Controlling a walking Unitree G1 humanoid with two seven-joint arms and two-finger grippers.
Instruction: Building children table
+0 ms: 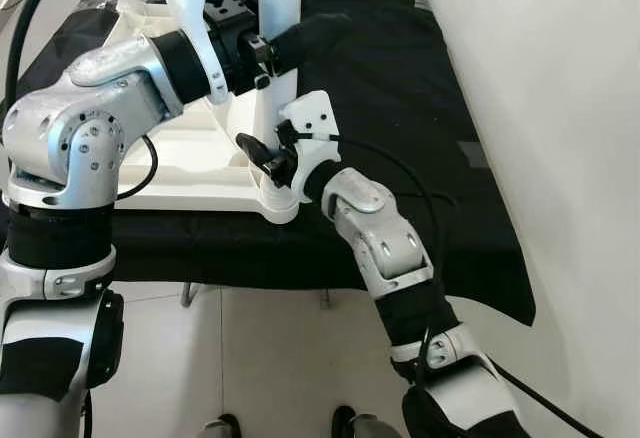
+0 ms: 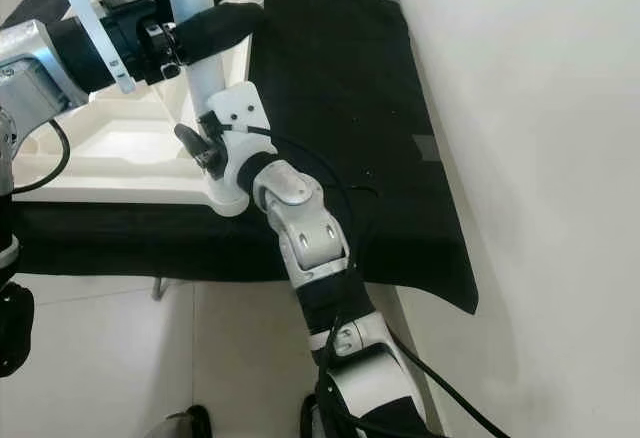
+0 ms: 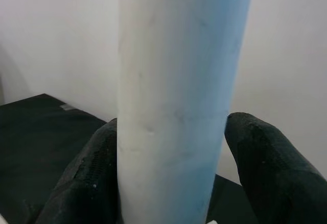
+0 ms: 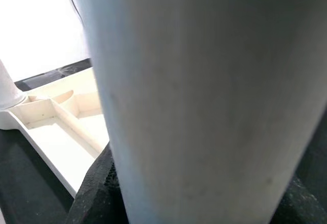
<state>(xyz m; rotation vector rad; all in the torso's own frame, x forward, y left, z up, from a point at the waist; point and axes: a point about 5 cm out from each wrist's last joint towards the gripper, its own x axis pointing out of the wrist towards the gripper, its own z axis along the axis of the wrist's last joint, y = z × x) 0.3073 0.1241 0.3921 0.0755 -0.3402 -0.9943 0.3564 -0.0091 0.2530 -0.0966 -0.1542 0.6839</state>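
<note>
No legible text or labels.

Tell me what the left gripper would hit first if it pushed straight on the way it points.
Nothing new: the left gripper already has the white table leg between its jaws, so the leg blocks it at once. Past the leg lies the pale wall.
</note>
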